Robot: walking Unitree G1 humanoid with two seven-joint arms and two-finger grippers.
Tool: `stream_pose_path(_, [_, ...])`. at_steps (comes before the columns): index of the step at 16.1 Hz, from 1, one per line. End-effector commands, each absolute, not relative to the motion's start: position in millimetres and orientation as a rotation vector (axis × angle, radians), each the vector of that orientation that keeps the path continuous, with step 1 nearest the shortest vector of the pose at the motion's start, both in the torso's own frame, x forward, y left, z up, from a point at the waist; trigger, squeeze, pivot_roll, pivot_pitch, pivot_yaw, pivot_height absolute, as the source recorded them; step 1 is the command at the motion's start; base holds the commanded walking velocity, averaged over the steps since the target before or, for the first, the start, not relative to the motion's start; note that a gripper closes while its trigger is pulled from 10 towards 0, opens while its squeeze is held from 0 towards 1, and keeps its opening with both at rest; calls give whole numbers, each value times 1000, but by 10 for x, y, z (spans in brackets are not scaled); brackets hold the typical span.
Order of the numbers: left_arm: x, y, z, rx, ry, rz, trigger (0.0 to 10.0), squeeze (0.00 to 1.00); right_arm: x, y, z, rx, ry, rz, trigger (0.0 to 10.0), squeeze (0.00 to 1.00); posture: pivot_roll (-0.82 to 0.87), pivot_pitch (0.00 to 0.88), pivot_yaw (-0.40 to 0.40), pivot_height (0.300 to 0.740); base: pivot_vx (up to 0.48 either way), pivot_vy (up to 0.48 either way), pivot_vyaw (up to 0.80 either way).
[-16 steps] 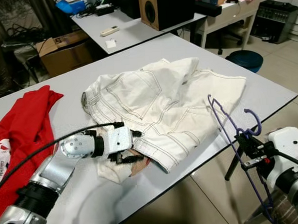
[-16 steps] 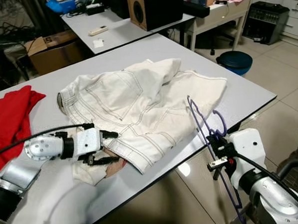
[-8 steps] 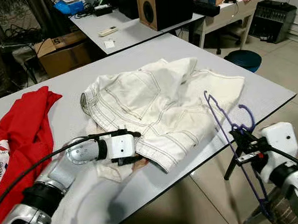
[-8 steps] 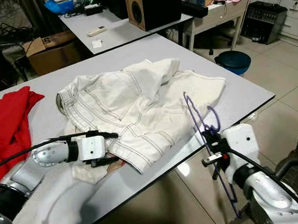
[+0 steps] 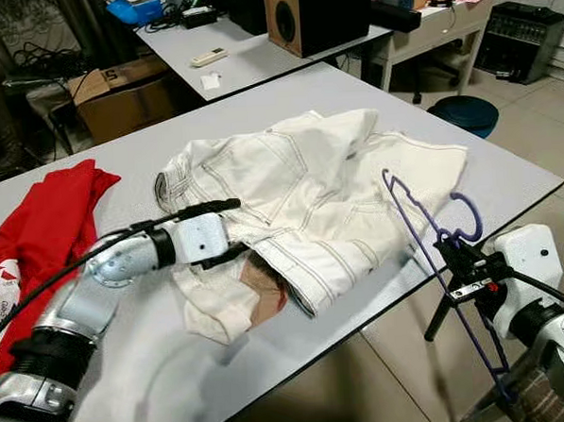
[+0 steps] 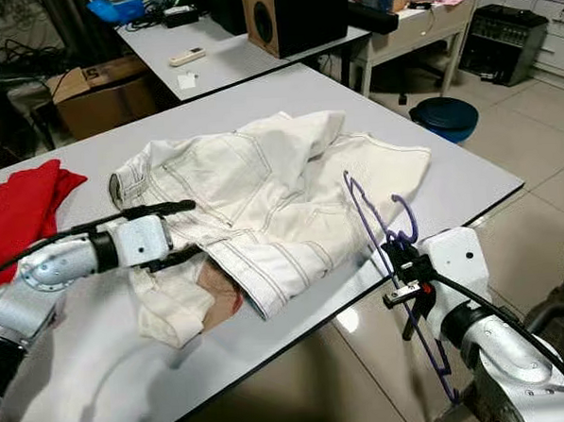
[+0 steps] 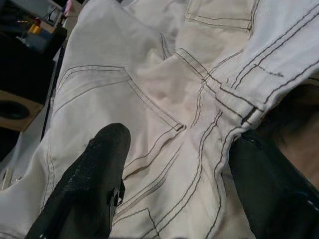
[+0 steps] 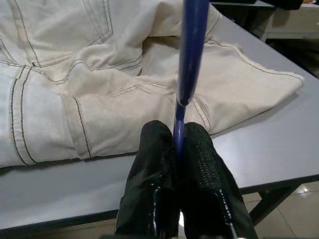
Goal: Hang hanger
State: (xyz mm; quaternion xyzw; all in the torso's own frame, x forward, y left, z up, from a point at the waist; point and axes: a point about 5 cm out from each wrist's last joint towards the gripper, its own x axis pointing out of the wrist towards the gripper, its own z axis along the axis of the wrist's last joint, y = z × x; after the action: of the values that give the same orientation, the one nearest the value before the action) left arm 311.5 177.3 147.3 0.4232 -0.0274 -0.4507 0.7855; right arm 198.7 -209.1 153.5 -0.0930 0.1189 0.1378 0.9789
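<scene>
The left hand (image 5: 228,230) has lifted, spread wide over the white jeans (image 5: 309,191); the right hand (image 8: 175,144) pinches the purple hanger (image 5: 425,224).

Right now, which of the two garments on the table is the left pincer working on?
The white jeans, spread mid-table. The left pincer straddles their waistband edge with fingers open. The red garment lies apart at the table's left end.

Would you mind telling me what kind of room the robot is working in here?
Probably a lab or office workroom: grey work tables, a black speaker on the next table, a cardboard box on the tiled floor.
</scene>
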Motion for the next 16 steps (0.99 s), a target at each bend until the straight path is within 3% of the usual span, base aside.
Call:
stream_pose_path(1, [3140, 1808, 1582, 948, -84, -953, 10000, 0, 2014, -2071, 1569, -189, 216, 296, 10000, 0, -132, 0, 77, 740, 0, 0, 0])
stream_pose_path(6, [3157, 1811, 1575, 955, -84, -935, 10000, 0, 2022, -2070, 1568, -188, 216, 296, 10000, 0, -132, 0, 77, 740, 0, 0, 0])
stream_pose_path(7, [3121, 1787, 1182, 971, -10, -870, 10000, 0, 2057, -2024, 1569, -182, 205, 302, 10000, 0, -139, 0, 84, 740, 0, 0, 0])
stream_pose_path(8, [3127, 1780, 1157, 953, -20, -837, 10000, 0, 2063, -2018, 1574, -181, 201, 303, 10000, 0, -138, 0, 84, 740, 0, 0, 0])
stream_pose_path(9, [3162, 1769, 1193, 914, -51, -783, 5059, 0, 2068, -2017, 1579, -180, 198, 302, 10000, 0, -138, 0, 85, 740, 0, 0, 0])
stream_pose_path(10, [3166, 1755, 1194, 901, -53, -785, 3843, 0, 2071, -2012, 1578, -178, 196, 303, 10000, 0, -137, 0, 86, 740, 0, 0, 0])
stream_pose_path(11, [3155, 1741, 1175, 900, -42, -811, 1843, 0, 2073, -2007, 1577, -177, 196, 304, 10000, 0, -137, 0, 86, 740, 0, 0, 0])
stream_pose_path(12, [3122, 1718, 1126, 909, -15, -861, 4588, 0, 2075, -1997, 1576, -176, 195, 307, 10000, 0, -137, 0, 88, 740, 0, 0, 0])
stream_pose_path(13, [3117, 1713, 1105, 910, -6, -871, 4627, 0, 2077, -1994, 1576, -176, 194, 308, 10000, 0, -137, 0, 88, 740, 0, 0, 0])
stream_pose_path(14, [3126, 1705, 1087, 915, -19, -855, 3725, 0, 2078, -1991, 1576, -177, 194, 309, 10000, 0, -136, 0, 86, 740, 0, 0, 0])
stream_pose_path(15, [3134, 1642, 1110, 877, -56, -850, 0, 0, 2081, -1988, 1572, -176, 195, 311, 10000, 0, -133, 0, 82, 740, 0, 0, 0])
stream_pose_path(16, [3125, 1603, 1115, 856, -71, -863, 0, 0, 2083, -1985, 1568, -176, 196, 313, 10000, 0, -132, 0, 81, 740, 0, 0, 0])
